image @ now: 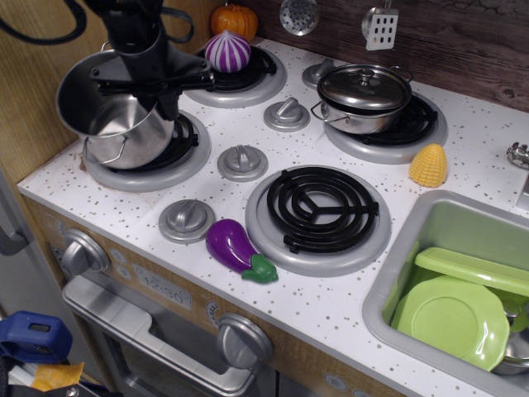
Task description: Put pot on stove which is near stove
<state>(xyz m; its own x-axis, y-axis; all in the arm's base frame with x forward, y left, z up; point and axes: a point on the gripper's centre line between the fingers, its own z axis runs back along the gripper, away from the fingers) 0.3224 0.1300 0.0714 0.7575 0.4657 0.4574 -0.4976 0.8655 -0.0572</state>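
Seen from the one camera, high and in front of the toy kitchen. Held the pot (116,116) by its right rim with the gripper (153,83), jaws clamped on the steel wall, one inside and one outside as far as could be told. Hung over the front-left burner (149,145) of the stove (273,240), slightly tilted toward the camera; could not tell whether the base touched the coil or floated just above it. Sat off centre, more over the left half of the ring, close to the counter edge.

Judged risks: released too soon, could drop and tip on the coil ridges, or slide toward the left edge because of the tilt. Opened while tilted, could catch the rim on a jaw and drag the pot sideways. Well apart: the lidded pot (364,98), the eggplant (238,250), the onion (227,51).
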